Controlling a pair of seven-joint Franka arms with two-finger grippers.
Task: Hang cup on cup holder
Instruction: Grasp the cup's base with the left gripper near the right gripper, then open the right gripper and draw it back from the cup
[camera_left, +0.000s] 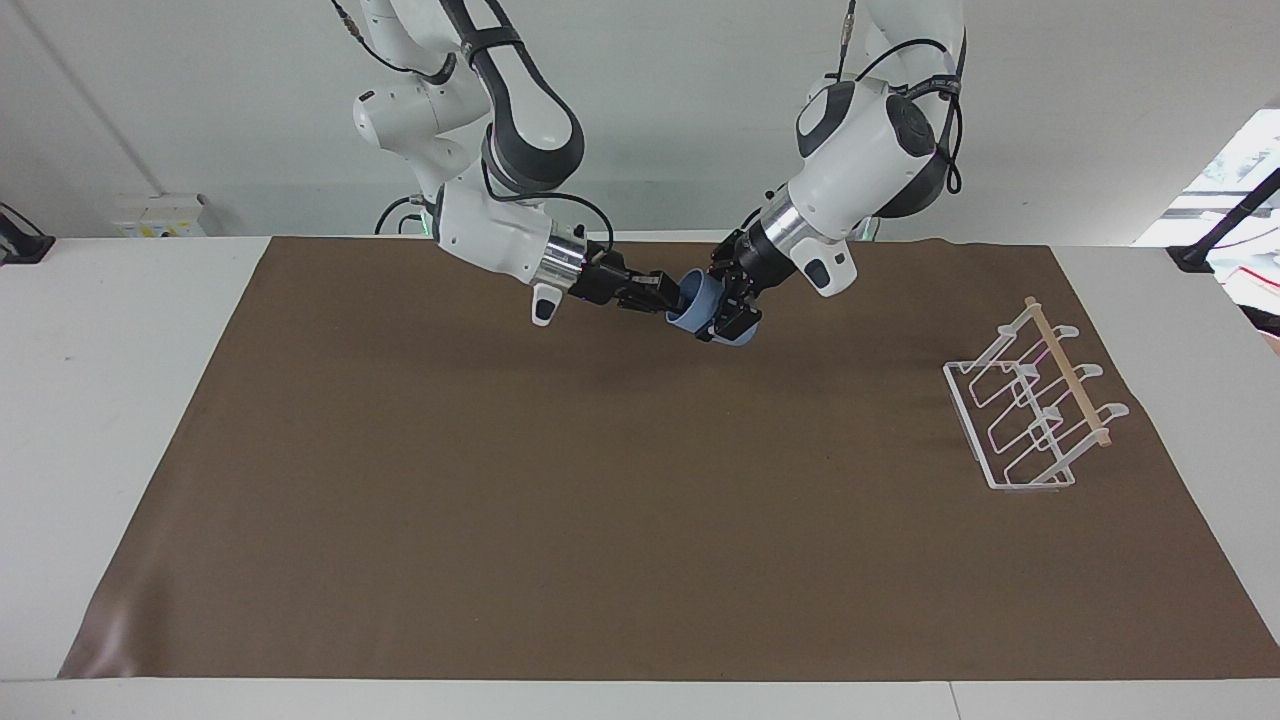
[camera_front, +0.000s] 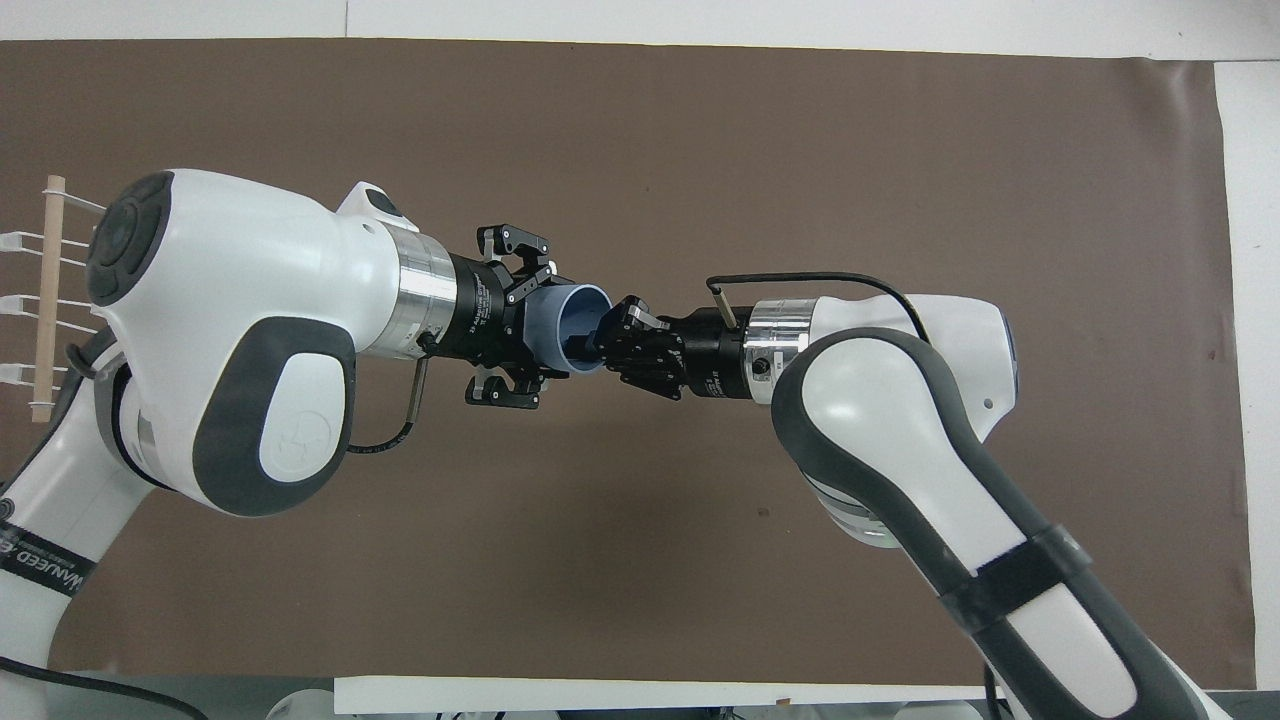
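Both grippers, left (camera_left: 727, 322) and right (camera_left: 668, 293), clamp one light blue tapered plastic cup (camera_left: 703, 304) held horizontal in mid-air, mouth toward the right gripper.

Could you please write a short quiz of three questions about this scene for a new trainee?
1. True or false: the cup rests on the brown mat.
2. Which grippers are shut on the cup? A) left gripper only B) right gripper only C) both
3. The cup holder stands toward the ____ arm's end of the table.

Key: 1 false, it is held in the air; 2 C; 3 left.
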